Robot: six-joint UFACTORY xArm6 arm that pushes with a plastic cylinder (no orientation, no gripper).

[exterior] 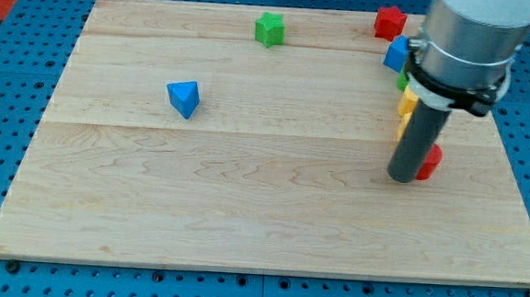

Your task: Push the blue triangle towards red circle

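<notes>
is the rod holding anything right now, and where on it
Nothing is held. My tip stands beside the red block at the view's right, far from the blue triangle.

triangle block (183, 97) far left of my tip (402, 176).

A pale wooden worktop (243, 202) carries a blue triangle (184, 97) left of centre and a green star (270, 28) near the view's top. At the right lie a red star (389, 22), a blue block (398, 53), a partly hidden yellow block (406, 106) and a red circle (430, 162)
</notes>
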